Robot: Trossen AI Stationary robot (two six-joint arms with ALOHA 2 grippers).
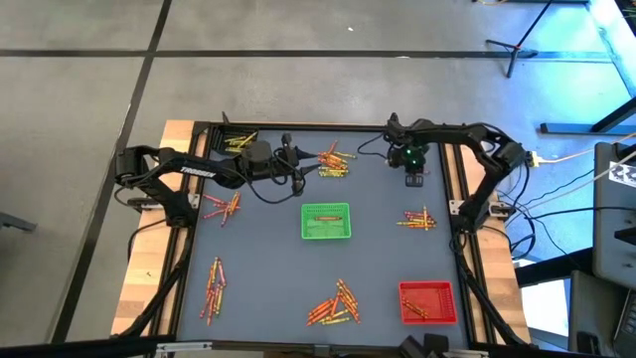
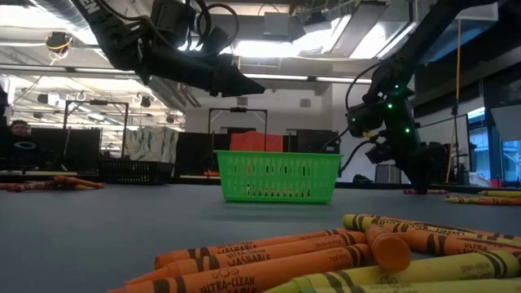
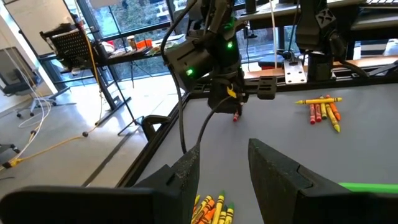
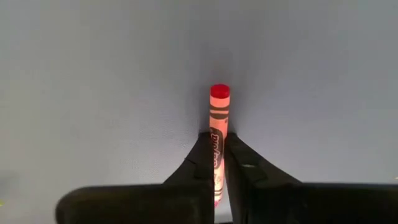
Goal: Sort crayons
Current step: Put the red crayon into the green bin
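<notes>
Crayons lie in several small heaps on the grey table (image 1: 258,249): at the far edge (image 1: 333,161), on the left (image 1: 224,206), on the right (image 1: 417,219) and near the front (image 1: 335,303). My right gripper (image 4: 219,168) stands at the far right (image 1: 413,179), pointing steeply down, shut on a single red crayon (image 4: 219,121). My left gripper (image 3: 224,168) hovers open near the middle of the far edge, almost level, above a few yellow and orange crayons (image 3: 211,211). It touches nothing. My right gripper pinches the red crayon's wrapped shaft (image 4: 217,144) between its two fingers, which come steeply from above and lie across it. The crayon's flat red end (image 4: 219,92) sticks out past the fingertips. The crayon is at table height (image 3: 236,116); whether it rests there I cannot tell.
A green square tray (image 1: 326,221) stands mid-table and a red square tray (image 1: 427,301) at the near right, with a crayon or two in it. More crayons lie at the far left corner (image 1: 238,141) and near left (image 1: 214,288). The table has a raised black frame (image 1: 459,199).
</notes>
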